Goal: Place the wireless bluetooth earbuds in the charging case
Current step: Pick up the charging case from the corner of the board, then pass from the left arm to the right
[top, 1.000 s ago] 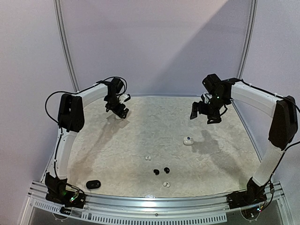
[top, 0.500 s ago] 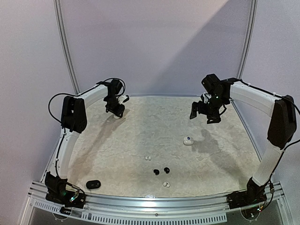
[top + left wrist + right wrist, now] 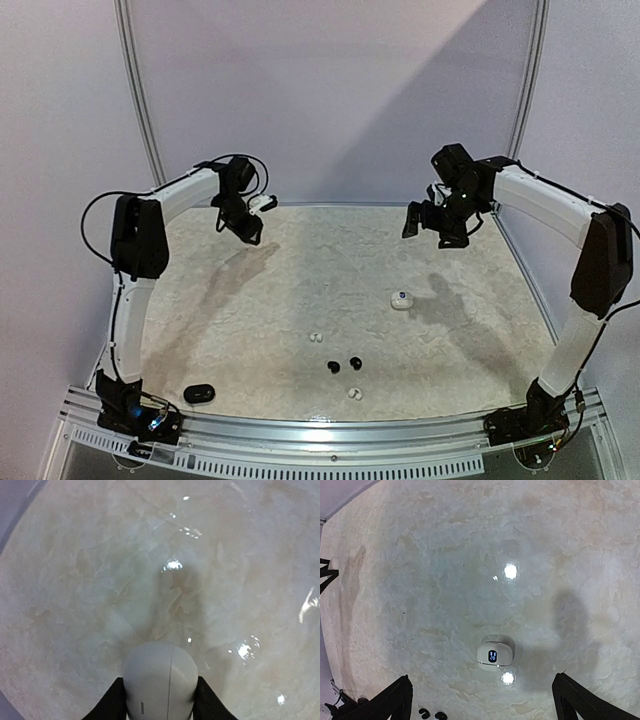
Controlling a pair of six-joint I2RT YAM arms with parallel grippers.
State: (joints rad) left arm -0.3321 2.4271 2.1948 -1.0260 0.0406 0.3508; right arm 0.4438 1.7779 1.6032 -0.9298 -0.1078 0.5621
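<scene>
Pale marbled surface [image 3: 300,270], lilac walls [image 3: 330,90] behind. Left end effector [image 3: 243,227] sits at 10 o'clock on the surface, raised. Its jaws are narrow and clamped on a white charging case [image 3: 160,677]. In the left wrist view a black finger [image 3: 112,702] presses each side of the case, seam facing up. Right end effector [image 3: 428,228] is at 1 o'clock, raised, jaws spread wide, nothing between them. Below it, at 3 o'clock, a second white case [image 3: 494,656] with a small blue display lies flat on the surface. White earbuds [image 3: 316,337] lie near centre. Black earbuds [image 3: 344,364] are a pair just toward 6 o'clock from them. Another white pair [image 3: 354,393] lies nearer the front edge. Black case [image 3: 199,394] sits at 8 o'clock by the front edge, well apart from all the buds.
</scene>
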